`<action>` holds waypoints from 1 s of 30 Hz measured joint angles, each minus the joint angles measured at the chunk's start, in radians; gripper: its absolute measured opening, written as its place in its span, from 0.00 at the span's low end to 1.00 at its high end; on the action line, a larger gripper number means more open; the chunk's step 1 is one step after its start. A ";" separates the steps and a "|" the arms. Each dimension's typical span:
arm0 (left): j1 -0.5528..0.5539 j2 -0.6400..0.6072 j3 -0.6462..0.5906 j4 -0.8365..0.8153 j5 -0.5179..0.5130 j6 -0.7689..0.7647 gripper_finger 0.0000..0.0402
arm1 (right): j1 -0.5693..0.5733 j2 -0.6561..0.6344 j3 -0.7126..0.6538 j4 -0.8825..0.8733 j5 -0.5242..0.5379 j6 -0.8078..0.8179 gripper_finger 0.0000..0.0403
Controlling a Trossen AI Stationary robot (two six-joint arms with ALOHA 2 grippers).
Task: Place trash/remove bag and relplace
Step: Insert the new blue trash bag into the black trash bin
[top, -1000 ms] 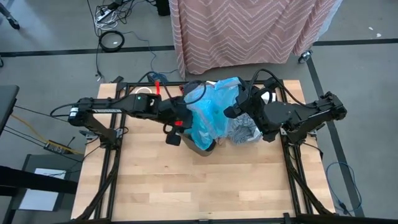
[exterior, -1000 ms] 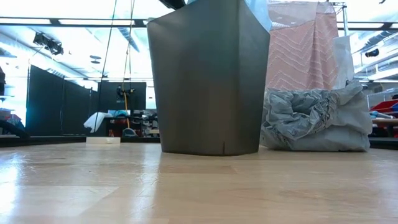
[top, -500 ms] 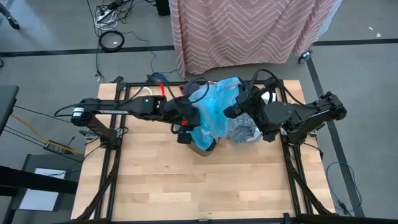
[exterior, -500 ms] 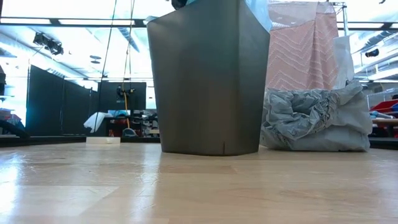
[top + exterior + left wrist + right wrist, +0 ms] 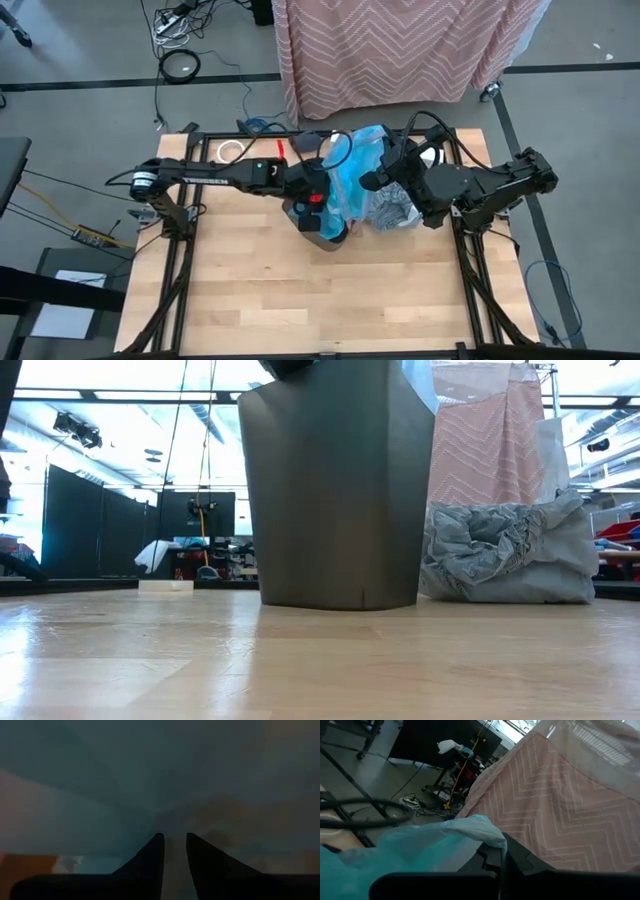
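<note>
The left gripper [image 5: 318, 212] has pushed into the blue bag [image 5: 352, 172], fingers narrow (lining the bin [image 5: 335, 490]); right gripper [image 5: 372, 180] pinches its rim.

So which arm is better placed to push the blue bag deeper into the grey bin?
The left. Its fingers are already down inside the blue bag in the bin, while the right gripper is shut on the bag's edge, holding it up.
</note>
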 joint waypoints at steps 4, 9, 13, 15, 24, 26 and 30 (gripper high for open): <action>0.017 0.018 0.002 -0.008 0.091 -0.038 0.22 | 0.000 0.000 0.000 0.000 -0.002 0.003 0.00; 0.040 0.023 -0.002 -0.018 0.199 -0.098 0.22 | 0.000 0.000 0.000 0.003 -0.002 0.003 0.00; 0.066 0.022 -0.001 -0.073 0.200 -0.151 0.22 | 0.000 0.000 0.000 0.003 -0.002 0.003 0.00; 0.071 0.017 0.000 -0.107 0.190 -0.163 0.22 | 0.000 0.000 0.000 0.003 0.000 0.003 0.00; 0.066 0.003 0.091 -0.260 0.064 -0.180 0.22 | 0.000 0.000 0.000 0.000 0.024 0.003 0.00; 0.064 0.001 0.124 -0.316 0.016 -0.175 0.22 | 0.000 0.000 0.000 0.000 0.025 0.003 0.00; 0.064 0.000 0.176 -0.435 -0.088 -0.175 0.22 | 0.000 0.000 0.000 0.000 0.027 0.003 0.00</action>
